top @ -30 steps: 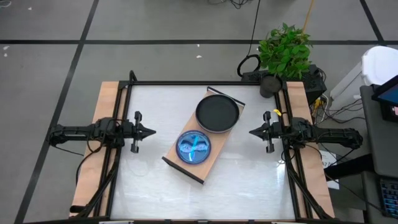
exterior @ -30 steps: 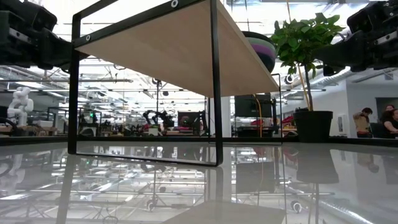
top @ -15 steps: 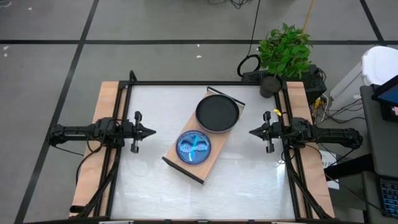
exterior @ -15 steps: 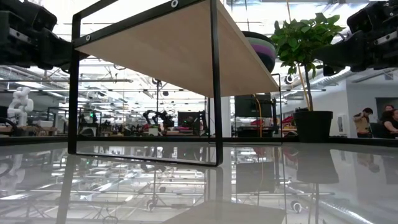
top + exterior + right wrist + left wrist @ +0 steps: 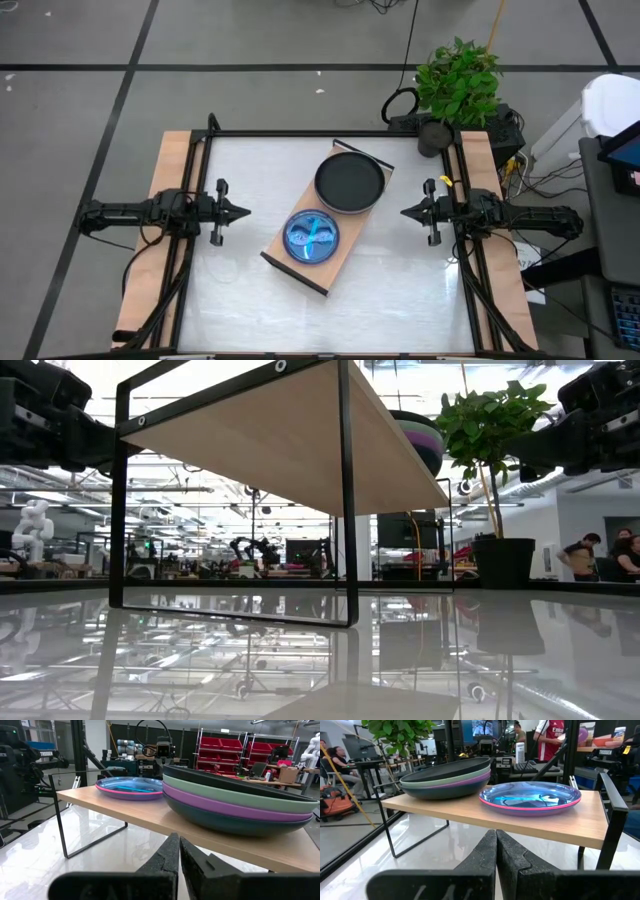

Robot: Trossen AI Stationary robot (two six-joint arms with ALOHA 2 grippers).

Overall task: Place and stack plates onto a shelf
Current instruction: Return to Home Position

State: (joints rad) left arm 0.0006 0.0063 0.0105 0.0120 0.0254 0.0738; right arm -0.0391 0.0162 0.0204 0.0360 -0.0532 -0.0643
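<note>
Flanking the shelf (image 5: 349, 232), two dark arms sit low over a glossy white counter (image 5: 250, 300). The left arm (image 5: 150, 212) is off one long side of the shelf and the right arm (image 5: 500, 215) off the other, both well apart from it. Each arm's jaws are pressed together on nothing, with their tips aimed at the shelf.

Every plate in view is on the shelf, which lies at a slant across the counter. On the shelf's end nearer the potted plant (image 5: 458, 80) sits the large stack (image 5: 240, 800): black on top, then pale green, purple and dark teal at the bottom. On the shelf's other end lies the small stack (image 5: 312, 236), a see-through cyan plate on a pink one. The stacking looks complete.

The shelf is a pale wood board on thin black metal rails. The plates are smooth, round, shallow plastic.

The main risk I judge is a knock. The large stack fills nearly the whole width of the shelf, so a jolt could slide a slick plate over the edge. An arm swinging toward the shelf could also push its thin rails across the shiny counter.
</note>
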